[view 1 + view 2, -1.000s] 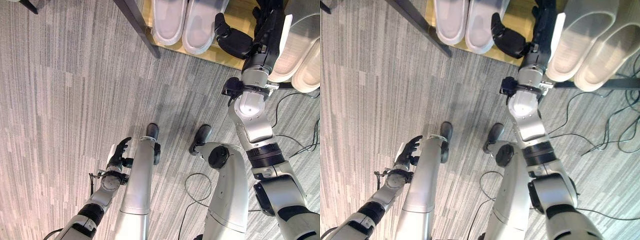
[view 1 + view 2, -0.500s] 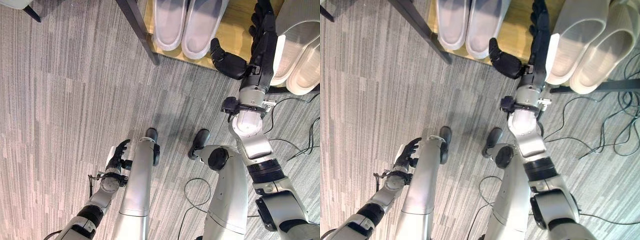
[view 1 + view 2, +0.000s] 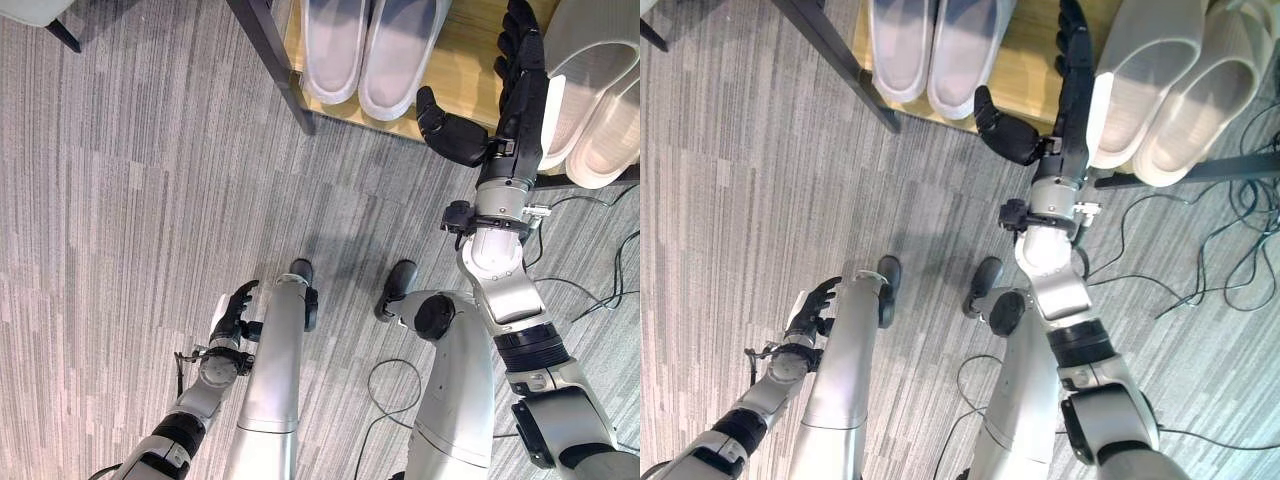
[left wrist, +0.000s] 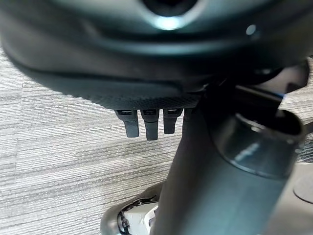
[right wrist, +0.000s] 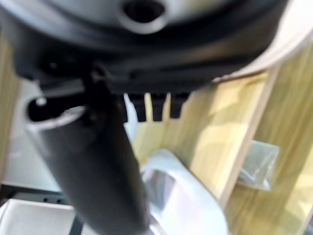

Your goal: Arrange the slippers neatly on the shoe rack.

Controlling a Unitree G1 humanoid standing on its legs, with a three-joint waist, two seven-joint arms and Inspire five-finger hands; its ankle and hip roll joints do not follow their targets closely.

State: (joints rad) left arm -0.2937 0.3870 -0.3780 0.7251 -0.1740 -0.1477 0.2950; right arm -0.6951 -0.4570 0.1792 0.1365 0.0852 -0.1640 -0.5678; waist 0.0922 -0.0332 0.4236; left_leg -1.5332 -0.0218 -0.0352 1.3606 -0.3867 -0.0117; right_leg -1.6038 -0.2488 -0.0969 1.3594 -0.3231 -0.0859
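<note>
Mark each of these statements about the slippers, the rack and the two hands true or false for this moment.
1. The right hand lies with straight fingers against the side of a cream slipper. True.
2. The left hand holds a slipper. False: it hangs low over the carpet, holding nothing.
3. A pale pair of slippers sits side by side on the wooden shelf. True.
4. The right thumb is curled around the slipper. False: it sticks out away from it, over the shelf.
</note>
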